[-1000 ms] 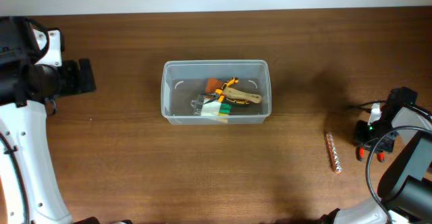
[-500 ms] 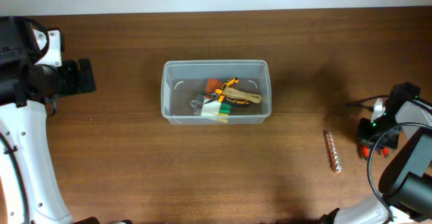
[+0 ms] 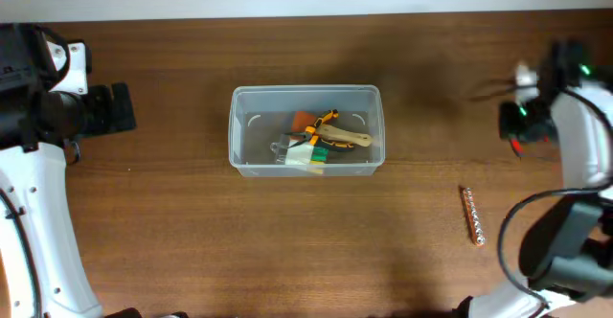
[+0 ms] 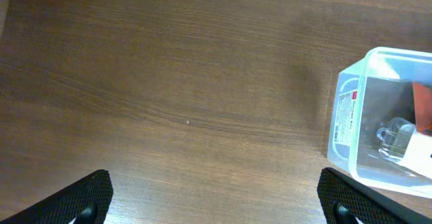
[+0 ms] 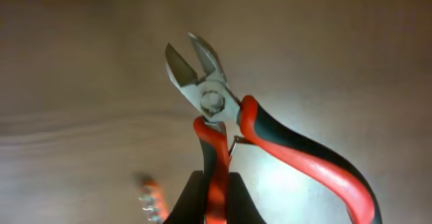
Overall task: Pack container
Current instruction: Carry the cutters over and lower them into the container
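The clear plastic container stands at the table's middle and holds several hand tools with orange, yellow and green parts; it also shows in the left wrist view. My right gripper is lifted at the far right, well right of the container, shut on one handle of red-and-black cutting pliers, which hang in the air with jaws open. My left gripper is open and empty, over bare table left of the container.
A small brown strip of screwdriver bits lies on the table at the right front, also blurred in the right wrist view. The table's far edge runs along the top.
My right gripper has risen from the table at the right front and moved toward the far side, carrying the pliers. The left arm has not moved.
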Robot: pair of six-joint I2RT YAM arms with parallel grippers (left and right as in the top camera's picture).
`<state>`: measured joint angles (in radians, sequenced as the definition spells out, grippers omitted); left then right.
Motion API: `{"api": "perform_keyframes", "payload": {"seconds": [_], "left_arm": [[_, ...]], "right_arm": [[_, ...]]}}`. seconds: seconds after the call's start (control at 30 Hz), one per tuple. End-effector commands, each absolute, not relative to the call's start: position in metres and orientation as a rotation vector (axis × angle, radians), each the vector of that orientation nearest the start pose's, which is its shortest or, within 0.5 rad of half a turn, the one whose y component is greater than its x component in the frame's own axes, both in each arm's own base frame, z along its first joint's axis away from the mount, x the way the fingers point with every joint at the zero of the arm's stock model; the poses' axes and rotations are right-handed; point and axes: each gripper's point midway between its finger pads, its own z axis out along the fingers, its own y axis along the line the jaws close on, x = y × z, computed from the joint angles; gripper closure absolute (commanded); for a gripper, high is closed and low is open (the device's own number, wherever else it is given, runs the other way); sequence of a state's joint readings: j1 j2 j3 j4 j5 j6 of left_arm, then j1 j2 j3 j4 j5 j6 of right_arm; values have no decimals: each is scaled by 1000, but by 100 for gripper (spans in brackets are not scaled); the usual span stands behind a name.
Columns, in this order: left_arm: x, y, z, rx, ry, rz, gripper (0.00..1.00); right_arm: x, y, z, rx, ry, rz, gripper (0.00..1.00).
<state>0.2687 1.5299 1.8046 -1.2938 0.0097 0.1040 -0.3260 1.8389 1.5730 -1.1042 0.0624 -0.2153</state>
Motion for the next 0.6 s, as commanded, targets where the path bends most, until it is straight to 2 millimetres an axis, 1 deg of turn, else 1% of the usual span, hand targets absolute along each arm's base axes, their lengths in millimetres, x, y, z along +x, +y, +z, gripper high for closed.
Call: {"api": "perform_keyframes", "payload": {"seconds": [0.0, 0.03, 0.07, 0.1, 0.13, 0.17, 0.23, 0.3, 0.4, 0.5, 0.57], "left_arm": [[346, 97, 296, -235, 2574, 135, 1], [346, 97, 296, -235, 2574, 135, 1], [346, 97, 296, -235, 2574, 135, 1], [346, 97, 296, -235, 2574, 135, 1], [346, 97, 296, -235, 2574, 135, 1], [346, 97, 296, -235, 2574, 134, 1], [346, 97, 296, -235, 2574, 134, 1], [346, 97, 296, -235, 2575, 134, 1], [345, 96, 295, -235, 2582, 132, 1], [343, 96, 294, -236, 2590, 130, 1], [341, 95, 293, -237, 2599, 128, 1]], "right_arm": [[415, -58, 177, -284, 2808, -142, 95], [421, -41, 186, -365, 2775, -135, 95], [427, -19, 197, -466, 2730, -136, 95], [431, -2, 205, -535, 2693, -134, 95], [435, 20, 213, -611, 2648, -128, 95], [437, 42, 219, -684, 2607, -114, 95], [439, 76, 223, -778, 2547, -94, 95], [437, 115, 225, -877, 2488, -68, 95], [431, 162, 224, -994, 2420, -34, 95], [423, 195, 214, -1153, 2360, -28, 95], [419, 211, 201, -1228, 2356, -23, 95]]}}
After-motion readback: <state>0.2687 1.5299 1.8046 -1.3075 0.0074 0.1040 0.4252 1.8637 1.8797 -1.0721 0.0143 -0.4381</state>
